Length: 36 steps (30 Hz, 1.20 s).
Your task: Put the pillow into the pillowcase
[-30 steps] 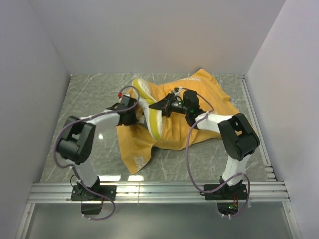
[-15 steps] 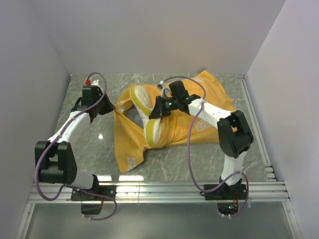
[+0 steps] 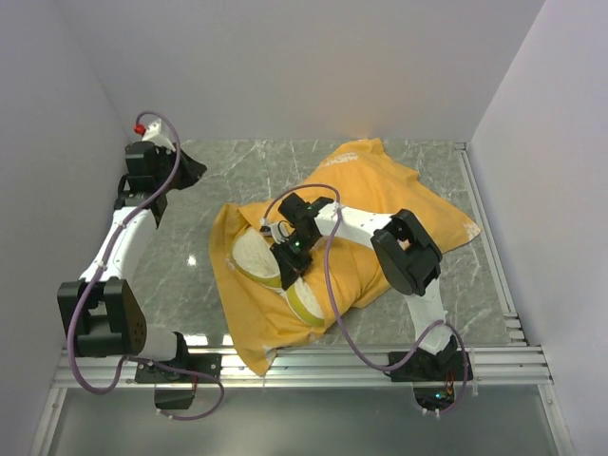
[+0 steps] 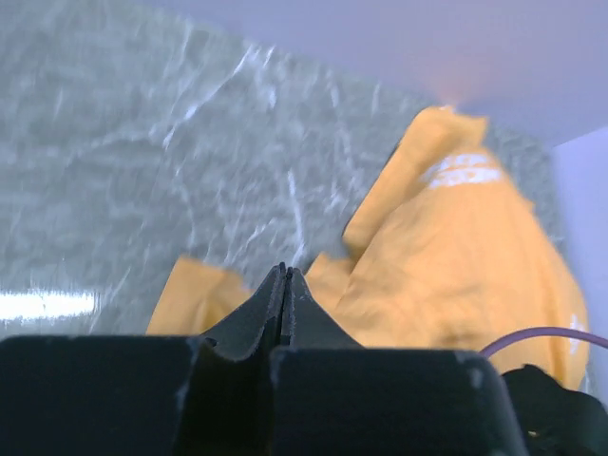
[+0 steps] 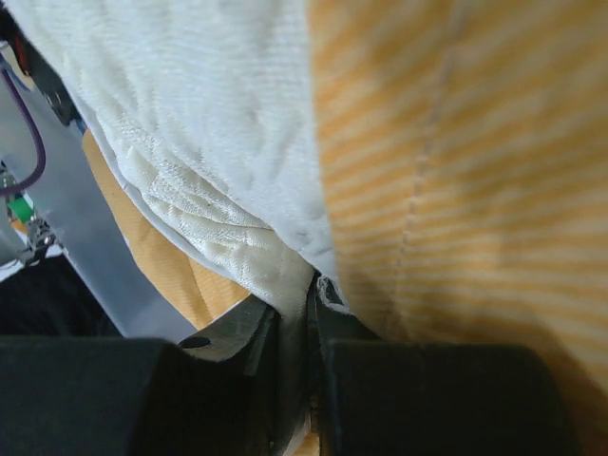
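Grey marbled table [image 3: 180, 256] between white walls carried the pillowcase [image 3: 380, 190], orange-yellow side out, crumpled across its middle. The pillow [image 3: 252, 258] lay partly inside it, its white face showing at the near-left opening. The right gripper [image 3: 285, 264] was clamped on the pillow's edge. The left gripper [image 3: 195, 172] hung pressed together, holding nothing, well apart at the far left.

From above you see only two pale patches of the pillow [image 3: 250, 255]; the pillowcase [image 3: 380, 185] covers the rest. The right tool [image 3: 288, 255] has its tips buried in the folds there. At the right wrist both fabrics overrun the top and right edges, blurred. The left wrist shows the pillowcase smeared, cut off at right.
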Each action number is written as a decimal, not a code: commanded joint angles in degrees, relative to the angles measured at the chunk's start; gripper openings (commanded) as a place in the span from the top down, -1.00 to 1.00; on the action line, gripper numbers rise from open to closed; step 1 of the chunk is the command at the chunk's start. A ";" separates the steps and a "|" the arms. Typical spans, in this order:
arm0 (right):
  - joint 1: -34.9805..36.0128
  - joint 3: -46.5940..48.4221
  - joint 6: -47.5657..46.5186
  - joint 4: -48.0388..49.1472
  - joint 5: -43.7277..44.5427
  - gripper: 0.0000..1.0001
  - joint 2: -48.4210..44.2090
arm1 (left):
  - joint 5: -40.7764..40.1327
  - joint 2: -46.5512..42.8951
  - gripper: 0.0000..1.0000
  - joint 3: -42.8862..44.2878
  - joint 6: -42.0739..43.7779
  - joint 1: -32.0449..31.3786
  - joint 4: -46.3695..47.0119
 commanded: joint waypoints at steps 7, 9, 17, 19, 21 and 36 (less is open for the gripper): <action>-4.34 1.77 2.41 -7.77 5.08 1.00 2.57 | 7.21 -10.64 0.96 -5.40 4.73 0.44 -0.88; -4.96 -0.34 3.47 -6.36 2.98 1.00 1.77 | 5.10 -11.45 0.78 -8.73 5.53 0.35 -6.31; -5.14 -0.78 3.91 -6.53 -0.46 1.00 2.21 | 16.42 -5.83 0.28 -16.65 11.95 0.44 -17.33; -5.23 -0.43 4.35 -6.61 -0.99 1.00 2.65 | 18.45 -6.17 0.10 -18.06 11.34 0.44 -16.46; -5.40 0.54 4.97 -6.70 -2.65 1.00 3.70 | 20.29 -7.14 -0.02 -19.90 9.85 0.44 -15.05; -10.14 2.82 17.71 3.75 -16.28 1.00 7.13 | 18.90 -6.97 -0.18 -27.91 -1.14 -7.11 -4.77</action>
